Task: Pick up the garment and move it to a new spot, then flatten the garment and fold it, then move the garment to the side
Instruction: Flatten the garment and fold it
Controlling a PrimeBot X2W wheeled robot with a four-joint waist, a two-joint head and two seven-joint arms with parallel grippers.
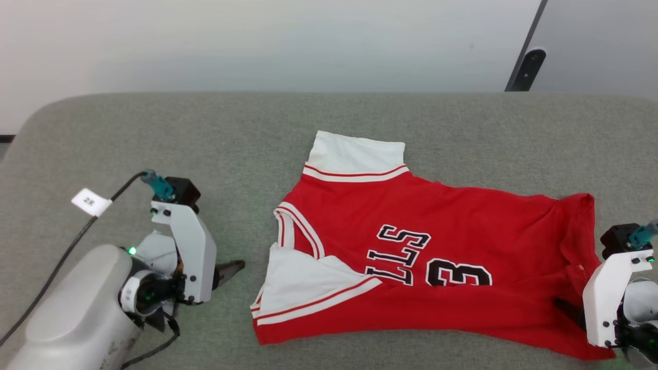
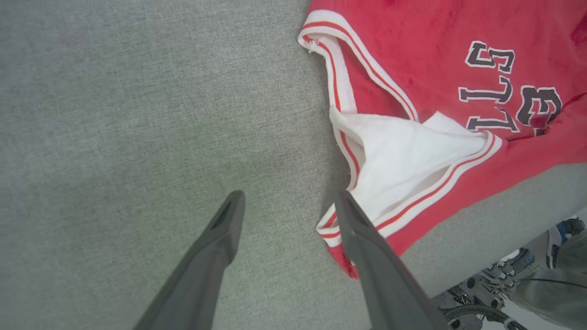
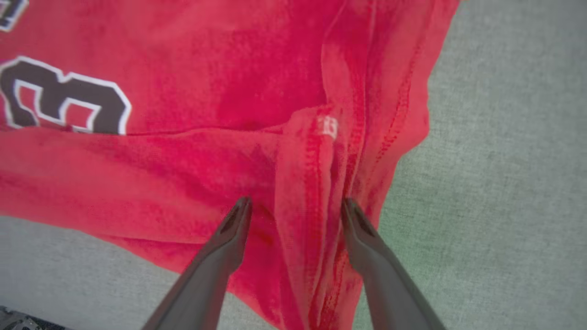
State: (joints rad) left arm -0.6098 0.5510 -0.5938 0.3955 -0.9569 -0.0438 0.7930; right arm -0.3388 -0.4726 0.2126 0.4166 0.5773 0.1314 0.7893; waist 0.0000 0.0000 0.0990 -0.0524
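Garment lies on the grey table, centre to right, set sideways: collar end to the left, hem to the right. Mostly spread flat. One white sleeve sticks out on the far side; the near sleeve is turned in over the red body. The near long edge looks doubled over toward the far side, since the fold line cuts off the lower part of the lettering. Judgement: pick-up and move to a new spot done, flattening largely done, first lengthwise fold in place. Hem end is rumpled, with a raised ridge of cloth at the near right corner, so that fold is not tidy. Left gripper sits just left of the garment at the near sleeve's striped corner, fingers spread, nothing between them but table; one fingertip overlaps the trim in the wrist view, contact uncertain. Right gripper is over the near right corner, fingers spread and straddling the hem ridge, not pinching it as far as can be told. Neither gripper holds cloth. Left to do, by my reading: smooth the hem, fold again to a compact shape, then shift the garment to the side.
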